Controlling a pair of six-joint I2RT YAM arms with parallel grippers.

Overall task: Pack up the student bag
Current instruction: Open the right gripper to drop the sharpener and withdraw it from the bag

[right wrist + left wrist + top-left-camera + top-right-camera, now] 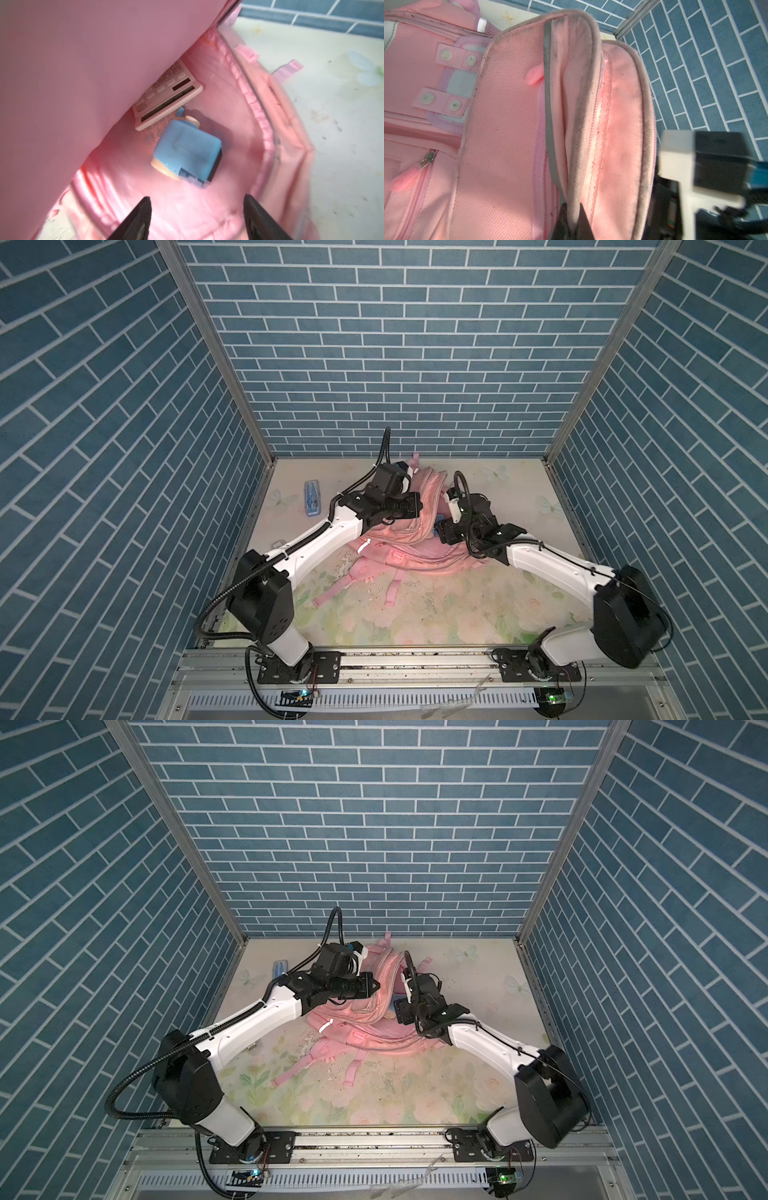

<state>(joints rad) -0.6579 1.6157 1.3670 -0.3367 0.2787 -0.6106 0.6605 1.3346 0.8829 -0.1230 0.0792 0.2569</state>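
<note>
The pink student bag (409, 549) (370, 1038) lies in the middle of the table with its main flap lifted. My left gripper (417, 506) (375, 984) (574, 220) is shut on the grey-trimmed edge of that flap (581, 116) and holds it up. Under the flap, inside the bag (232, 116), lie a blue pencil sharpener (187, 151) and a pink calculator (172, 93), the calculator partly hidden by the flap. My right gripper (437, 527) (395, 1006) (197, 202) hangs just above the bag's opening, open, with nothing between its fingers.
A blue pencil case (312, 498) (279, 971) lies at the back left of the floral table. A small grey item (277, 544) sits near the left edge. The bag's straps (332, 589) trail forward. Brick-patterned walls close in three sides.
</note>
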